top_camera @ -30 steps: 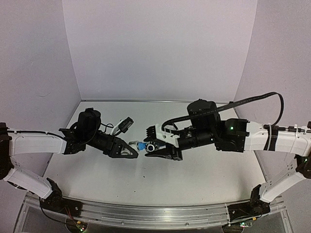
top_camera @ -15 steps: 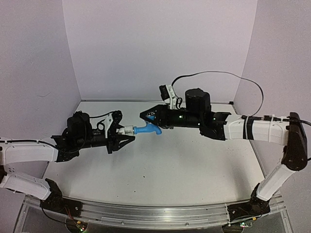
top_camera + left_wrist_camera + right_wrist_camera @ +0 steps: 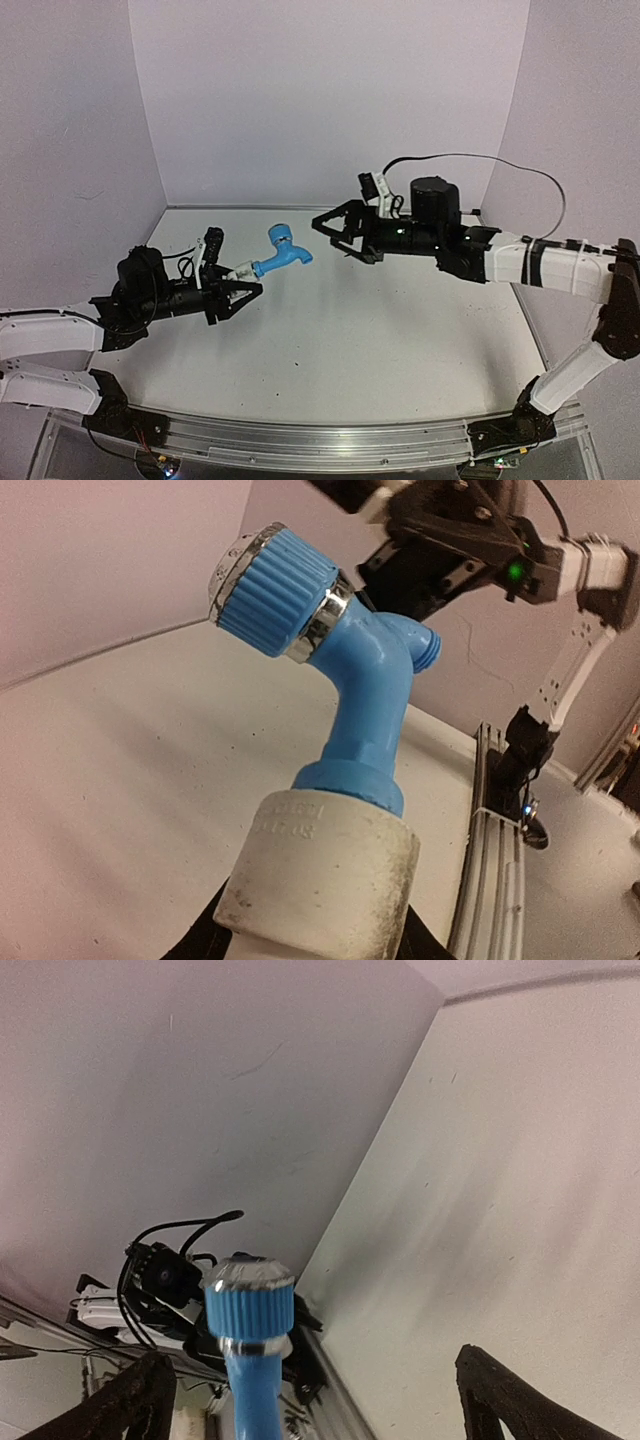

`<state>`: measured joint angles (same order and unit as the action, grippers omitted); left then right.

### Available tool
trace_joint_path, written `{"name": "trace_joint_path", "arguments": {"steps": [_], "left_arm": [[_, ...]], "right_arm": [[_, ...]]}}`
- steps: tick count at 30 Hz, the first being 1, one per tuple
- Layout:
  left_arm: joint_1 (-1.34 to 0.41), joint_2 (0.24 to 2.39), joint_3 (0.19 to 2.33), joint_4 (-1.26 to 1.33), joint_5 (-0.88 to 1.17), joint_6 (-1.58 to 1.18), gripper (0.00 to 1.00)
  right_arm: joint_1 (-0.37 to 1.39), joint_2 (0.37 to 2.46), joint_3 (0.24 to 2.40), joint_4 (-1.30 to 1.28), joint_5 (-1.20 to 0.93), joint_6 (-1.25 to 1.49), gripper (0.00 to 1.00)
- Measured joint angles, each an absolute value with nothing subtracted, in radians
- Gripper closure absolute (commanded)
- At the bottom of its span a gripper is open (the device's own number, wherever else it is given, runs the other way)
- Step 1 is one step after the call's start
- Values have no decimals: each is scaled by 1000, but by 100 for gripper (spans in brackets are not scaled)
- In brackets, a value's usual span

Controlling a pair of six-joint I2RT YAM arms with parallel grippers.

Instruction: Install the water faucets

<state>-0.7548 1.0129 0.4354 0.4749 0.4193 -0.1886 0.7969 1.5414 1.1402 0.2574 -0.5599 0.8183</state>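
Observation:
The bright-blue water faucet (image 3: 281, 250) sits screwed into a white cylindrical fitting (image 3: 241, 271), with its ribbed knob and silver cap pointing up and slightly to the left. My left gripper (image 3: 238, 282) is shut on the white fitting (image 3: 320, 880) and holds the joined pieces above the table; the blue faucet (image 3: 368, 695) rises out of it. My right gripper (image 3: 330, 237) hangs open just to the right of the faucet, apart from it. In the right wrist view the blue knob (image 3: 248, 1305) stands left of centre between the spread fingers (image 3: 130, 1405), touching neither.
The white table (image 3: 400, 330) is closed in by purple walls at the back and both sides. An aluminium rail (image 3: 300, 440) runs along the near edge. A black cable (image 3: 500, 165) loops above the right arm.
My right gripper has opened, let go of the blue faucet and drawn back to the right. The left gripper has pulled back to the left with the faucet and fitting.

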Motion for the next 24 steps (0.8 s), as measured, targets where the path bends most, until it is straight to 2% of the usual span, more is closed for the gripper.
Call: {"name": "trace_joint_path", "arguments": {"steps": [5,14,18,24], "left_arm": [[-719,1060,462,435,498,-510,100],[-714,1309,637,419,948,-771,100],[-715,1364,649,416,1060,-811,100],[-722,1373,657,410,1123,-828,100]], "right_arm": [[759,1396,1070,214,-482,534,2],[825,1370,1078,56,-541,-62,3],[878,1402,1142,-44,-611,-249,16],[907,1478,1192,-95,-690,-342,31]]}}
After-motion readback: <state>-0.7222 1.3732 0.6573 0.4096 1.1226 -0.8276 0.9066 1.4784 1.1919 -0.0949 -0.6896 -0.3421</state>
